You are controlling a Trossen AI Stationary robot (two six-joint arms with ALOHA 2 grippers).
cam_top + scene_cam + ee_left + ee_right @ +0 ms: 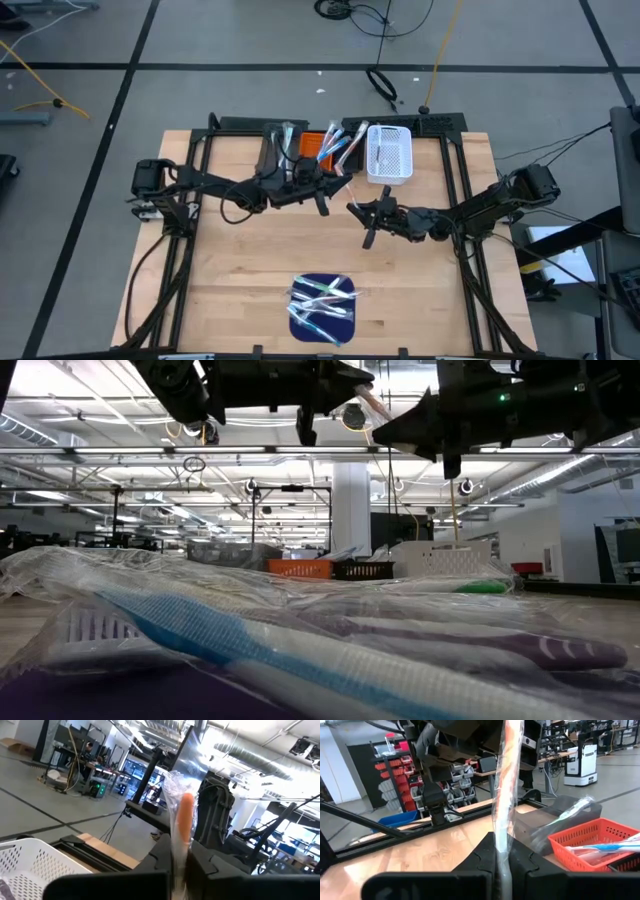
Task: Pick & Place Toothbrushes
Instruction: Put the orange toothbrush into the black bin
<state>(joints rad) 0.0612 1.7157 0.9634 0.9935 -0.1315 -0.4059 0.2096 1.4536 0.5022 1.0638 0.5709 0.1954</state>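
Overhead, both arms meet above the middle of the wooden table (pixel 250 250). The left gripper (pixel 322 203) and the right gripper (pixel 368 236) hang close together, just in front of a row of bins along the far edge: a grey bin (pixel 276 148), an orange bin (pixel 312 146), a black bin (pixel 345 140) and a white bin (pixel 389 155).

Each gripper is closed on the same wrapped toothbrush. In the left wrist view, the left fingers (pixel 205 865) pinch a clear-wrapped toothbrush with an orange handle (pixel 184 822), which stands up out of the jaws. In the right wrist view, the right fingers (pixel 477 857) clamp the other end of the same wrapped toothbrush (pixel 507 780), also upright, with the other arm just behind it.

The remaining loose toothbrushes (pixel 322 298) lie in a pile on the blue mat (pixel 300 328) at the near edge of the table, well apart from both grippers. The low view looks across this pile at close range, showing white, blue and purple handles in clear wrap. More toothbrushes (pixel 335 148) stick out of the orange and black bins.

No brand, label or writing can be read on the wrappers, bins or arms.
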